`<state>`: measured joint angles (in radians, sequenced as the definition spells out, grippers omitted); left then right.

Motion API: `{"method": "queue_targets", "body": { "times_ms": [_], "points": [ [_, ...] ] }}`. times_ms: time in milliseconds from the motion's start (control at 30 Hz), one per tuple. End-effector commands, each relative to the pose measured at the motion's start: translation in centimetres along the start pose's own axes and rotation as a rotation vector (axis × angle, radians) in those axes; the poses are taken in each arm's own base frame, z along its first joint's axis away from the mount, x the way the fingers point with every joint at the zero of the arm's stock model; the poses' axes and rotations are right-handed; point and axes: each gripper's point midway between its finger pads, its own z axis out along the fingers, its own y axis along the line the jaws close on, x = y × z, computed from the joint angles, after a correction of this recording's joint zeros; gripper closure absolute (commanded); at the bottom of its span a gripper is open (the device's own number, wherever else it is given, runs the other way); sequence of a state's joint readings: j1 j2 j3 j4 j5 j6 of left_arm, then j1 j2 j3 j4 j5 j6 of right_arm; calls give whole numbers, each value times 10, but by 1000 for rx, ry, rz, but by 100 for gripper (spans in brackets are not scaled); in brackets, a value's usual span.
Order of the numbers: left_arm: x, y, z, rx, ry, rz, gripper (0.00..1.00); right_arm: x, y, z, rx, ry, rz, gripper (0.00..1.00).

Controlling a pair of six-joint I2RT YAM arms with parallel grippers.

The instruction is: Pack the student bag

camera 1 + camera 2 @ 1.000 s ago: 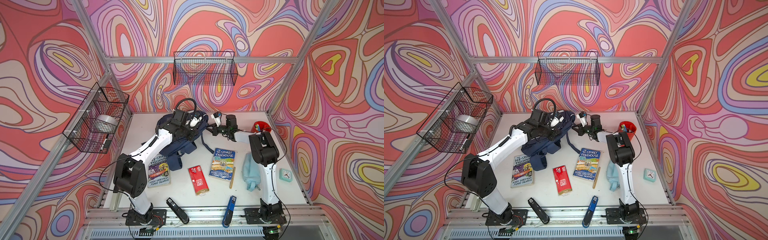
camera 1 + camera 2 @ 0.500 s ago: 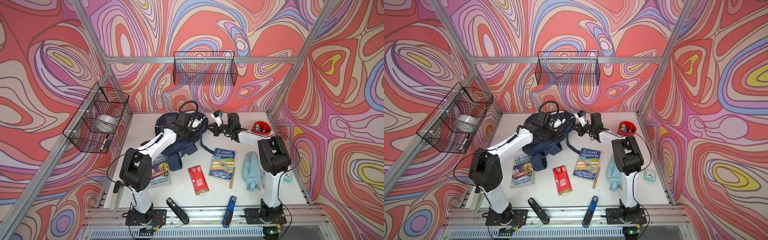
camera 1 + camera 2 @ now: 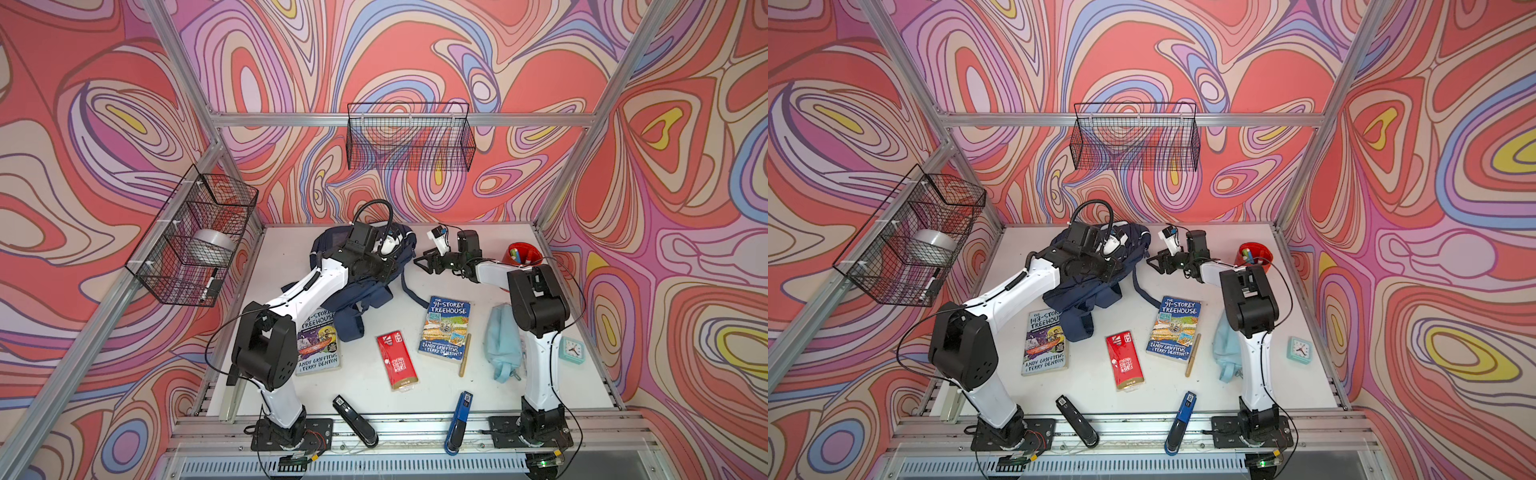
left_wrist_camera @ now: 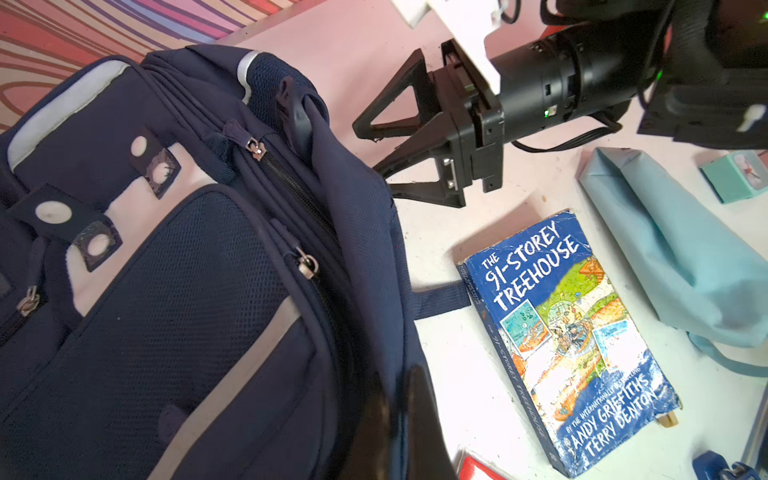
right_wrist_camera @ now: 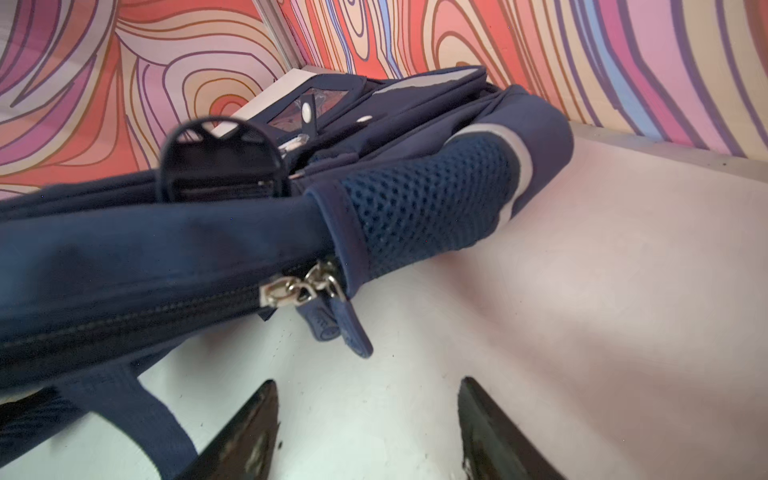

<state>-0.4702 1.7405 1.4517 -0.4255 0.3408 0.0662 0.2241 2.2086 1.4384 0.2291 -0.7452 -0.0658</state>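
The student bag [image 3: 360, 300] [image 3: 1084, 300], navy with pale stripes, lies at the back of the table in both top views. My left gripper [image 3: 384, 266] [image 4: 398, 401] is shut on a fold of the bag's fabric beside its main zip. My right gripper [image 3: 420, 264] [image 3: 1152, 264] [image 5: 368, 386] stands open just right of the bag, low over the bare table, with nothing between its fingers. The zip's metal slider [image 5: 305, 286] and its navy pull tab [image 5: 343, 328] hang a little beyond the fingertips. In the left wrist view the right gripper [image 4: 368, 147] reaches the bag's edge.
Two Treehouse books [image 3: 444, 328] [image 3: 318, 349], a red carton [image 3: 397, 360], a pencil [image 3: 464, 355], a light blue pouch [image 3: 503, 340], a teal clock [image 3: 572, 351] and a red pen cup [image 3: 523, 253] lie around. Black [image 3: 355, 419] and blue [image 3: 459, 419] staplers sit at the front edge.
My right gripper was shut at the bag's zip and now stands open, slightly away from it. The left gripper has kept its hold on the bag.
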Motion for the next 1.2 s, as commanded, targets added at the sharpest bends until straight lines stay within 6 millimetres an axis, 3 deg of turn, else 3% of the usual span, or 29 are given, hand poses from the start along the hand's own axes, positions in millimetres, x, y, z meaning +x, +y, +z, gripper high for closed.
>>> {"method": "queue_targets", "body": {
  "times_ms": [0,300,367,400,433,567,633,700,800,967,1067,1167],
  "points": [
    [-29,-16,-26,44,-108,35,100,-7,2,10,-38,-21,-9,31],
    [-35,-16,-27,45,-123,35,100,-4,7,15,-23,-16,-27,47],
    [-35,-18,-28,51,-123,36,100,-3,4,19,-24,-13,-22,55],
    [-36,-17,-29,47,-124,36,100,-2,3,21,-39,3,-11,68],
    [-36,-17,-29,44,-123,37,100,-3,3,23,-46,19,9,74],
    [-36,-16,-28,36,-117,40,100,0,9,14,-17,-3,39,70],
    [-37,-17,-28,41,-119,39,100,7,14,7,-1,-13,42,75],
    [-38,-17,-29,43,-121,40,100,13,15,6,-3,-3,50,88],
    [-40,-16,-31,36,-124,48,100,20,9,10,7,26,57,91],
    [-40,-17,-32,37,-126,44,100,1,22,6,-27,-7,40,91],
    [-41,-17,-31,41,-130,38,100,-7,37,7,-42,-30,9,86],
    [-42,-17,-31,40,-126,37,100,-11,37,11,-42,-46,6,79]
  ]
}}
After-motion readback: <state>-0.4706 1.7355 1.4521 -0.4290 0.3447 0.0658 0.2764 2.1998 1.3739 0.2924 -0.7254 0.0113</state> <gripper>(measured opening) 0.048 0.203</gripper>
